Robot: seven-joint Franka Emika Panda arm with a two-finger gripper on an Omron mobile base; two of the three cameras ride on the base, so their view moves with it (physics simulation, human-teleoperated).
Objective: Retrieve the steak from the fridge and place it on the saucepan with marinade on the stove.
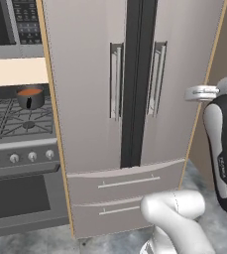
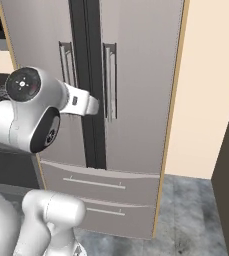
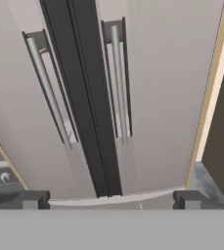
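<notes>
One fridge (image 1: 90, 99), two doors shut; one saucepan (image 1: 30, 97) on stove (image 1: 16, 124)

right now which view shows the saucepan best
The left base view: the saucepan sits on the stove grate, with orange-red liquid and its black handle visible. The hand view catches just a corner of the stove with knobs; the right base view faces the fridge.

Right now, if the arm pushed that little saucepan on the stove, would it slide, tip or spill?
The saucepan looks small and probably light, so a nudge would likely shift it. It sits on the stove on ridged black grates, so it may catch and rock rather than slide smoothly. The orange-red liquid stands near its rim, so a tilt could well spill it.
</notes>
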